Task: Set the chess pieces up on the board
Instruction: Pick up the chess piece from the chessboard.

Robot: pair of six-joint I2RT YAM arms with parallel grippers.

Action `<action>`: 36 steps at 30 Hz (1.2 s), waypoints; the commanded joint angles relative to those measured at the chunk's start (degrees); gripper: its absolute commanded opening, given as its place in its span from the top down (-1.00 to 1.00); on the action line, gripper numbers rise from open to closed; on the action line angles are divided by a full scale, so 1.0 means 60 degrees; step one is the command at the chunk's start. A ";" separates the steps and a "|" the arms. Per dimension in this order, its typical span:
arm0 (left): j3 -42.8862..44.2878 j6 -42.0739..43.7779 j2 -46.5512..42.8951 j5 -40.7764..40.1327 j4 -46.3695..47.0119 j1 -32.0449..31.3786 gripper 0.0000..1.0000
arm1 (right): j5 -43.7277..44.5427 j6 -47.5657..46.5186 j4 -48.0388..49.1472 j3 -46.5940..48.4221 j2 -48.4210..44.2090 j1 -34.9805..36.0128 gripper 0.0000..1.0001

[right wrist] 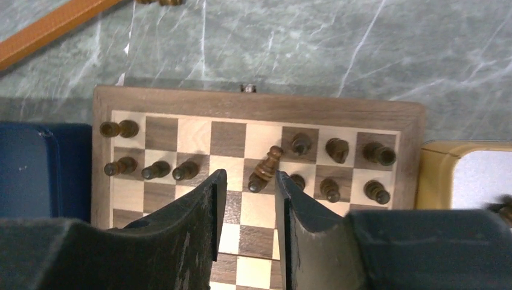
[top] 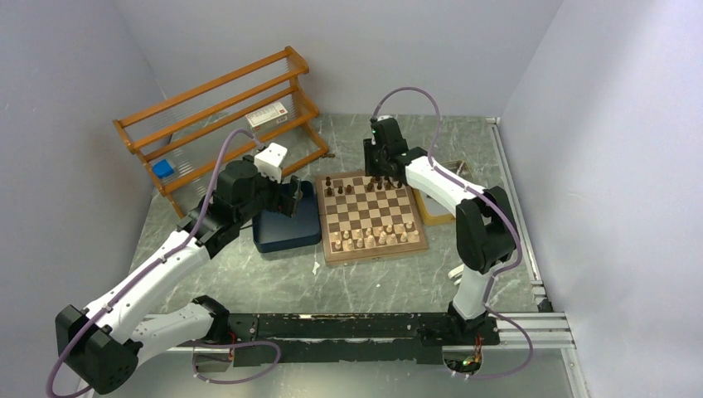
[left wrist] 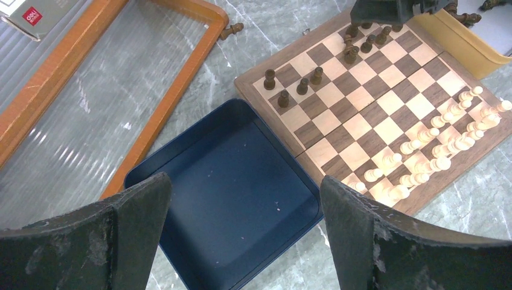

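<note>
On the grey marbled table, with a wooden rack at its far left, the board lies between a dark blue tray and a tan tray. Over the blue tray hangs the left gripper, its fingers as wide apart as they appear to go and holding nothing. At the board's far edge the right gripper points down with its fingers partly apart, leaving room for a tall dark piece that lies below the tips on a second-row square, toppled on its side; nothing seems clamped. Most of the dark chess pieces crowd the far two rows, unevenly spaced, while the pale chessmen fill the near rows. One dark stray lies on the table near the rack's foot, and another shows in the tan tray. The step in hand looks like reaching to pick up the toppled man. Next, the right arm probably needs a short descent and a grip on that man, then a reach for a stray.
</note>
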 commanded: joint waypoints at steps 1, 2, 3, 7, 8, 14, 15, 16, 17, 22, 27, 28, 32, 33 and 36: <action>0.0066 0.0045 -0.0195 0.0058 0.0052 -0.0023 -0.94 | -0.0164 0.0112 0.0249 -0.0097 0.0038 0.0183 0.22; 0.0066 0.0038 -0.0203 0.0072 0.0050 -0.0024 -0.94 | -0.0034 0.0223 0.0192 0.0001 0.0114 0.0204 0.22; 0.0060 0.0034 -0.0202 0.0059 0.0050 -0.0024 -0.94 | 0.0101 0.0392 0.0033 0.0122 0.0234 0.0228 0.23; 0.0060 0.0013 -0.0238 0.0071 0.0064 -0.0016 -0.94 | 0.0695 0.1221 -0.0384 0.0547 0.0623 0.0360 0.30; 0.0067 0.0012 -0.0258 0.0074 0.0054 -0.0023 -0.94 | 0.0880 0.1381 -0.0405 0.0554 0.0669 0.0413 0.30; 0.0054 0.0007 -0.0311 0.0064 0.0035 -0.0029 -0.94 | 0.1383 0.1934 -0.0773 0.0861 0.1116 0.0585 0.33; 0.0053 0.0008 -0.0309 0.0047 0.0035 -0.0037 -0.94 | 0.1442 0.1994 -0.0822 0.0899 0.1179 0.0607 0.33; 0.0053 0.0006 -0.0330 0.0048 0.0046 -0.0038 -0.94 | 0.1505 0.2049 -0.0851 0.0937 0.1222 0.0638 0.33; 0.0053 0.0001 -0.0342 0.0067 0.0050 -0.0027 -0.94 | 0.1637 0.2085 -0.0934 0.0993 0.1284 0.0667 0.33; 0.0053 0.0003 -0.0383 0.0043 0.0050 -0.0053 -0.94 | 0.2220 0.2230 -0.1333 0.1316 0.1605 0.0752 0.34; 0.0039 0.0018 -0.0397 0.0004 0.0050 -0.0066 -0.94 | 0.2545 0.2338 -0.1413 0.1410 0.1726 0.0759 0.34; 0.0048 0.0017 -0.0413 0.0001 0.0050 -0.0067 -0.94 | 0.2553 0.2334 -0.1405 0.1424 0.1783 0.0759 0.34; 0.0039 0.0018 -0.0422 0.0004 0.0053 -0.0067 -0.94 | 0.2559 0.2371 -0.1494 0.1571 0.1974 0.0762 0.34; 0.0039 0.0019 -0.0418 -0.0010 0.0058 -0.0069 -0.94 | 0.2571 0.2373 -0.1494 0.1603 0.2008 0.0761 0.34; 0.0039 0.0016 -0.0434 -0.0011 0.0050 -0.0071 -0.94 | 0.2665 0.2387 -0.1578 0.1717 0.2148 0.0755 0.35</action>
